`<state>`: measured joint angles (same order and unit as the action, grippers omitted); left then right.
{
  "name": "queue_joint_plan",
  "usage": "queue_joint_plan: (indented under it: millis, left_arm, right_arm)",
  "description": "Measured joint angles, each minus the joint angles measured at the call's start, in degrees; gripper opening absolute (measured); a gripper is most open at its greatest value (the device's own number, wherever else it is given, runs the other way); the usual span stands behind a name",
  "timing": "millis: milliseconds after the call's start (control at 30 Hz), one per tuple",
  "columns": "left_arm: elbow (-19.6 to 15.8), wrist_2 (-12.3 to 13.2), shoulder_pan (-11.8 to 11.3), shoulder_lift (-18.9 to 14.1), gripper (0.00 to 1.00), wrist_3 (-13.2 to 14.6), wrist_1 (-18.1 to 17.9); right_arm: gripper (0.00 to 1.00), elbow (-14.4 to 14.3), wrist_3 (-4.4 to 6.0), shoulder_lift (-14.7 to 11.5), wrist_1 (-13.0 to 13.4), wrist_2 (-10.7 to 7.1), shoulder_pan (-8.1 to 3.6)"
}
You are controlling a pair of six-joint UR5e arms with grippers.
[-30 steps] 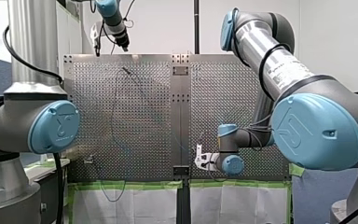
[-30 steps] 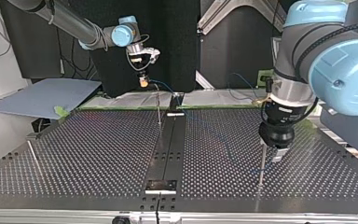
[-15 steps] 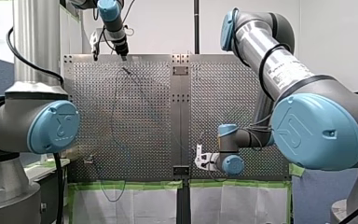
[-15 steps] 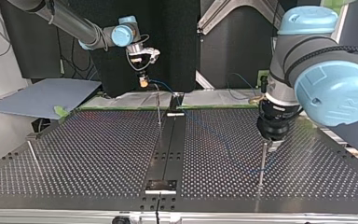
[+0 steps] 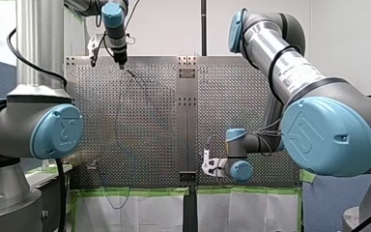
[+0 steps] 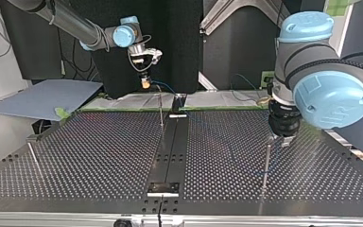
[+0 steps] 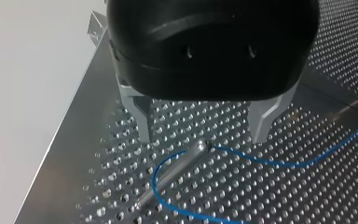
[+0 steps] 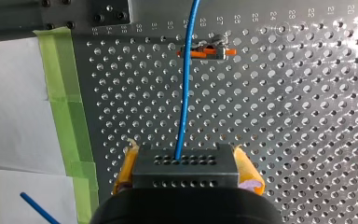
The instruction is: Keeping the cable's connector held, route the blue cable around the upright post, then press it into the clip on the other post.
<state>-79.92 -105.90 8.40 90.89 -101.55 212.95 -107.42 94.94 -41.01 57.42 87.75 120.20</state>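
We'd pinch thin, floppy blue cable (image 8: 185,93) nr post (image 7: 177,172) w/ wide left end effector (image 7: 202,138); right end effector (image 8: 185,161) clamps connector (image 8: 186,177).

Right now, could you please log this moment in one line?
left jaws open over post | right jaws shut on connector | cable loops by post

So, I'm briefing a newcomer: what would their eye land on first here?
Probably the blue cable, curving round the upright post just ahead of my open left tool. Next, my right tool with yellow pads, clamped on the grey connector, the cable running from it towards the orange-tabbed clip.
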Motion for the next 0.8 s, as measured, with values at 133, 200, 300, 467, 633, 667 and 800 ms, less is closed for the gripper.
queue_joint_plan:
  millis: [133, 200, 300, 467, 633, 667, 800]
  left_arm:
    - [0.0, -0.6, -0.1, 0.0, 0.99, 0.1, 0.1]
    - [0.0, -0.7, -0.2, 0.0, 0.99, 0.1, 0.1]
    - [0.0, -0.8, -0.2, 0.0, 0.99, 0.2, 0.1]
    - [0.0, -0.8, -0.2, 0.0, 0.99, 0.3, 0.1]
    - [0.0, -0.8, 0.0, -0.1, 0.99, 1.0, -0.5]
    - [0.0, -0.6, 0.3, -0.1, 0.99, 1.4, -1.0]
    - [0.0, 0.4, 0.9, 0.0, 0.99, 2.9, -2.8]
  right_arm:
    - [0.00, 0.0, 0.00, 0.0, 0.0, 0.00, 0.01]
    - [0.00, 0.0, 0.00, 0.0, 0.0, 0.00, 0.01]
    - [0.00, 0.0, 0.00, 0.0, 0.0, 0.00, 0.02]
    - [0.00, 0.0, -0.02, 0.0, 0.0, -0.02, 0.03]
    - [0.00, 0.0, -0.04, 0.0, 0.1, 0.00, 0.03]
    - [0.00, 0.0, -0.04, 0.0, 0.1, 0.00, 0.04]
    - [0.00, 0.0, 0.04, 0.0, 0.1, 0.00, 0.05]
